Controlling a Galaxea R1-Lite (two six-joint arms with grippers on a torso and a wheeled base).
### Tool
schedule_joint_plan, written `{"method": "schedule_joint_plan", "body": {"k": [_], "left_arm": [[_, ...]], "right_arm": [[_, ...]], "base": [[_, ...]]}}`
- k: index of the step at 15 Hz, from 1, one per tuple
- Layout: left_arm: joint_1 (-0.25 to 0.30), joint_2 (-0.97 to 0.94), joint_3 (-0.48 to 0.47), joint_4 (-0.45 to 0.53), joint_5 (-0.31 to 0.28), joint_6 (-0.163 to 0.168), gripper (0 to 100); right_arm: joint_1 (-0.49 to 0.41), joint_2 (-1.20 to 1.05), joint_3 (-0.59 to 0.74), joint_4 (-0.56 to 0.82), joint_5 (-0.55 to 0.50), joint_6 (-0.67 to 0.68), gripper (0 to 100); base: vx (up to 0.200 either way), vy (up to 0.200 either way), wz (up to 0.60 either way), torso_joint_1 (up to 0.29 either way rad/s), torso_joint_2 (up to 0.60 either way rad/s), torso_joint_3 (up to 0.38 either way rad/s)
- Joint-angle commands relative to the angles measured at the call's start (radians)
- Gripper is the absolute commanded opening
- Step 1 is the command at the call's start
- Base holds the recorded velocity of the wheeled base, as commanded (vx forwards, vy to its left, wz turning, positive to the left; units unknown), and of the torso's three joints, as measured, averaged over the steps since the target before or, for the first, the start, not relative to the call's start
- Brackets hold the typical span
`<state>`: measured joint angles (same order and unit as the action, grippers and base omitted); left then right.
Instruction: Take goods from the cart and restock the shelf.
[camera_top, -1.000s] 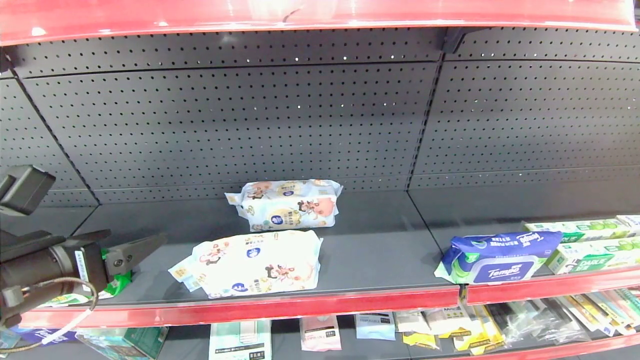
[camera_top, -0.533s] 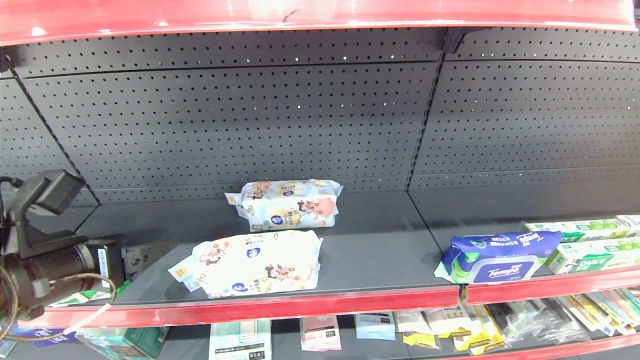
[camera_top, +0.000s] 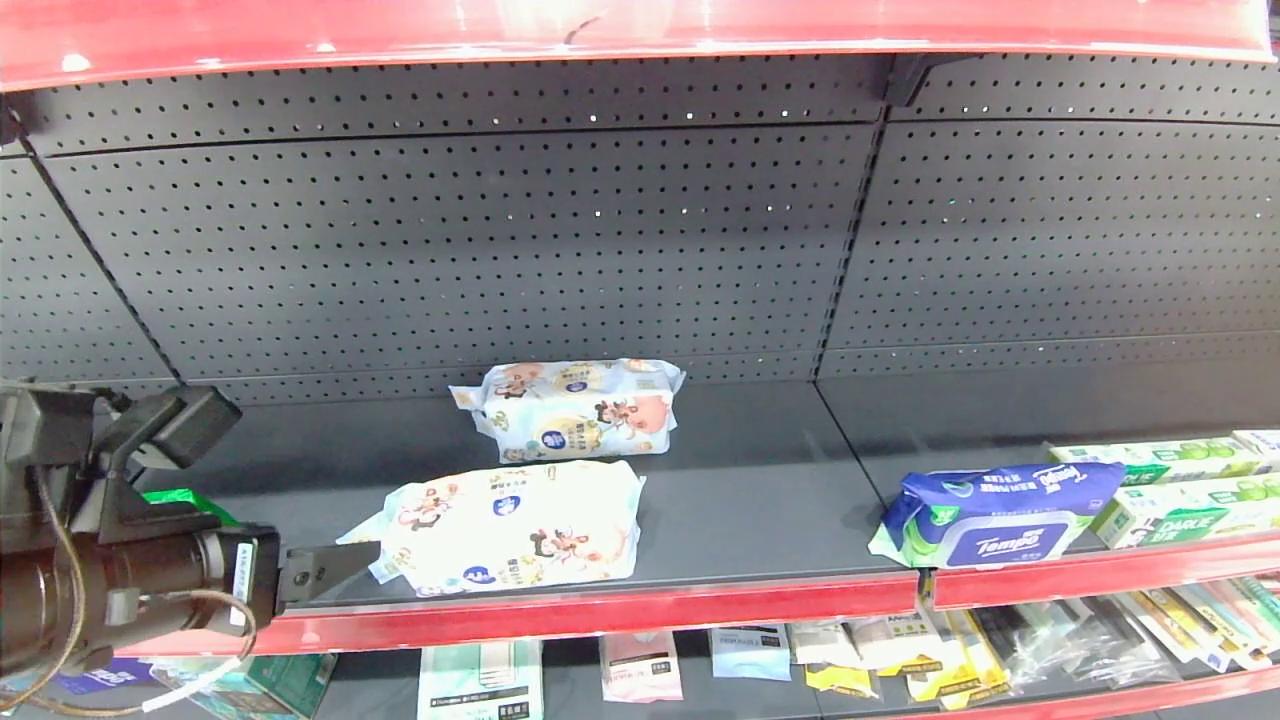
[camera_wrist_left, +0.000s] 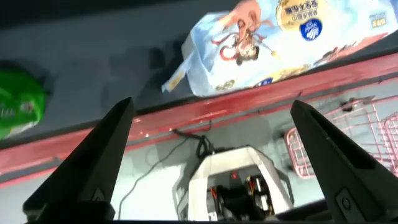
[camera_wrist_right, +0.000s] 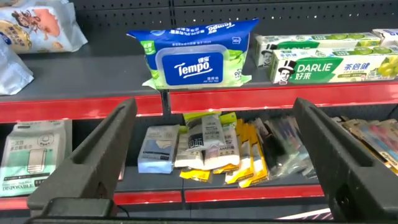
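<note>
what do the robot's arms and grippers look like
The left arm is a dark cylinder with a white label, a black camera block on a bracket, and a pale cable looping beneath. The left gripper and right gripper have black, tapering wedge fingers.

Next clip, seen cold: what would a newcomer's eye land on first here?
Against the dark shelf, two bright soft packs stand out: the front cartoon pack at the red lip and the rear cartoon pack near the pegboard. The left pincer hangs open and empty at the lip, left of the front pack. On the right, a blue wipes pack sits beside green toothpaste boxes.
</note>
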<state>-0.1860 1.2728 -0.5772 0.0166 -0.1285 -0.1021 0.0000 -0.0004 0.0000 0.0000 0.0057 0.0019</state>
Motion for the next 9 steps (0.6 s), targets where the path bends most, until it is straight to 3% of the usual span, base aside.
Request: {"method": "schedule_joint_plan", "body": {"k": [1, 5, 6, 8, 9], "left_arm": [[0.013, -0.044, -0.041, 0.063, 0.001, -0.001, 100], [0.065, -0.001, -0.036, 0.077, 0.049, 0.001, 100], [0.074, 0.019, -0.039, 0.077, 0.052, 0.015, 100], [0.108, 0.065, -0.044, 0.075, 0.053, 0.088, 100], [0.111, 0.080, -0.046, 0.072, 0.052, 0.105, 100]], "right_arm": [[0.000, 0.000, 0.000, 0.000, 0.000, 0.000, 100], [0.000, 0.000, 0.000, 0.000, 0.000, 0.000, 100], [0.000, 0.000, 0.000, 0.000, 0.000, 0.000, 100], [0.000, 0.000, 0.000, 0.000, 0.000, 0.000, 100], [0.000, 0.000, 0.000, 0.000, 0.000, 0.000, 100]], "base": [[0.000, 0.000, 0.00, 0.000, 0.00, 0.000], [0.000, 0.000, 0.00, 0.000, 0.00, 0.000], [0.000, 0.000, 0.00, 0.000, 0.00, 0.000], [0.000, 0.000, 0.00, 0.000, 0.00, 0.000], [0.000, 0.000, 0.00, 0.000, 0.00, 0.000]]}}
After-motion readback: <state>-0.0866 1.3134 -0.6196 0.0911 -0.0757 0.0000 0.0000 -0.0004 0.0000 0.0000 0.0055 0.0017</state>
